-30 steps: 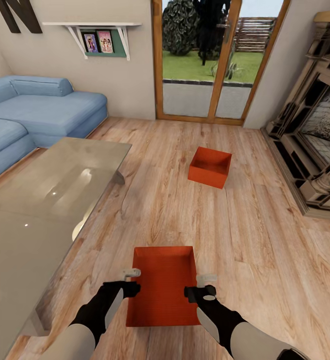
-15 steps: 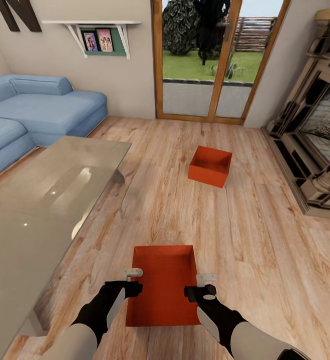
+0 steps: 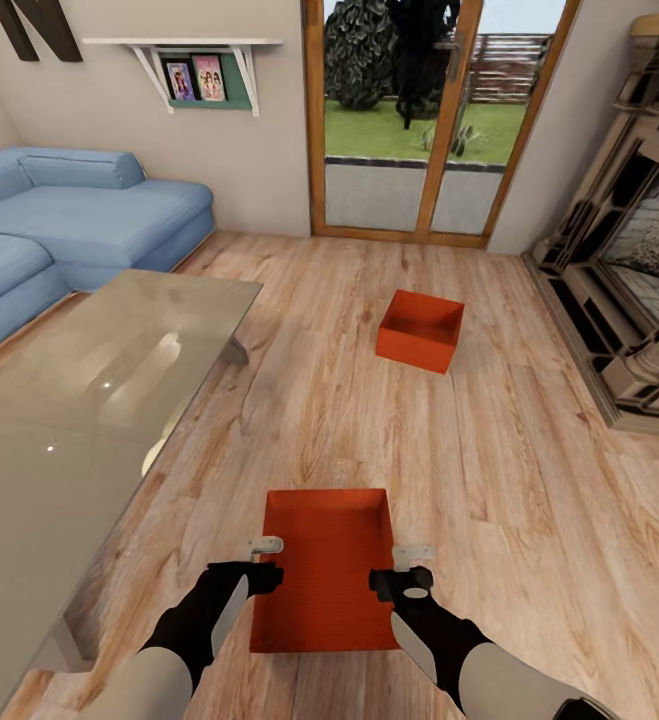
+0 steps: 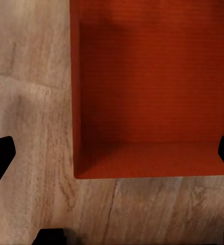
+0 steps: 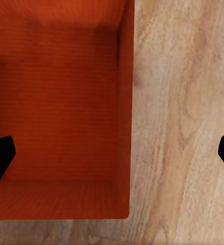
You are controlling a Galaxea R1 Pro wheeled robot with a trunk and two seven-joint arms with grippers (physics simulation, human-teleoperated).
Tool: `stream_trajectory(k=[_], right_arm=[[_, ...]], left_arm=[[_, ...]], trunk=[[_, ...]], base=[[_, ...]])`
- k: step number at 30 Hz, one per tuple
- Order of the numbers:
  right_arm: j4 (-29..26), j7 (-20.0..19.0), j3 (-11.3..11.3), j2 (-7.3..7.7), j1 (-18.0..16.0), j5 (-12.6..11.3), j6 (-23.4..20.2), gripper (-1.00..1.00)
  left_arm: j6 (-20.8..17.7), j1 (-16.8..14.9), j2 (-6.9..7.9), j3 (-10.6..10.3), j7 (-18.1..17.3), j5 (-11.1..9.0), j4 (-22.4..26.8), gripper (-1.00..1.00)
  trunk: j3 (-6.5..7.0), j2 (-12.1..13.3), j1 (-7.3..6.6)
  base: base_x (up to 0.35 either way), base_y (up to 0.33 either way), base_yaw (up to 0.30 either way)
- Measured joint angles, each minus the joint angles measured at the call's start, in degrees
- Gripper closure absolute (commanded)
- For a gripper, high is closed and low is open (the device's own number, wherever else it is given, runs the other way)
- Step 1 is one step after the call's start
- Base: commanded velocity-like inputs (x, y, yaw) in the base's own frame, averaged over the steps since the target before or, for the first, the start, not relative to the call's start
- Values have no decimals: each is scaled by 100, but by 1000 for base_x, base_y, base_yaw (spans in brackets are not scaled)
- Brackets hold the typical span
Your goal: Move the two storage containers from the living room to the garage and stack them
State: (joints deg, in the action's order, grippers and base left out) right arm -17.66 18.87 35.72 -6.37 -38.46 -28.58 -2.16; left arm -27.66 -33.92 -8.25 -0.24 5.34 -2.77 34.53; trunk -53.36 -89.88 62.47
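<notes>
I am in the living room; the garage and its floor are out of view. One red-orange storage container (image 3: 324, 575) lies open-topped on the wood planks right in front of me. My left gripper (image 3: 265, 562) stands open astride its left wall (image 4: 77, 102), one finger over the planks and one over the inside. My right gripper (image 3: 401, 568) is open astride the right wall (image 5: 124, 102) in the same way. Neither holds anything. The second storage container (image 3: 419, 330) sits further off, towards the glass doors.
A glass coffee table (image 3: 79, 400) runs along my left, with a blue sofa (image 3: 79, 215) behind it. The brick fireplace (image 3: 634, 270) lines the right side. Wood-framed garden doors (image 3: 419, 120) stand at the back. Bare wood planks (image 3: 349, 420) lie between the two containers.
The head view has shifted very slightly. Both grippers stay open over the near container's side walls, with hardly any motion.
</notes>
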Motion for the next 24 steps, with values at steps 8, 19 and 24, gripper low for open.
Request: stream_trajectory(k=[8, 19, 24], right_arm=[[-5, 7, 1, -4, 0, -3, -80, -100], [-41, 8, 1, 8, 0, 0, -125, -100], [-41, -4, 1, 9, 0, 0, -126, -100]], left_arm=[[0, 0, 9, 0, -17, -7, -7, -100], [0, 0, 9, 0, -21, -8, -12, -100], [0, 0, 9, 3, -21, -14, -17, -100]], trunk=[[-53, -119, 65], [-251, -560, 307], [-341, -761, 417]], base=[[0, 0, 0], [0, 0, 0], [0, 0, 0]])
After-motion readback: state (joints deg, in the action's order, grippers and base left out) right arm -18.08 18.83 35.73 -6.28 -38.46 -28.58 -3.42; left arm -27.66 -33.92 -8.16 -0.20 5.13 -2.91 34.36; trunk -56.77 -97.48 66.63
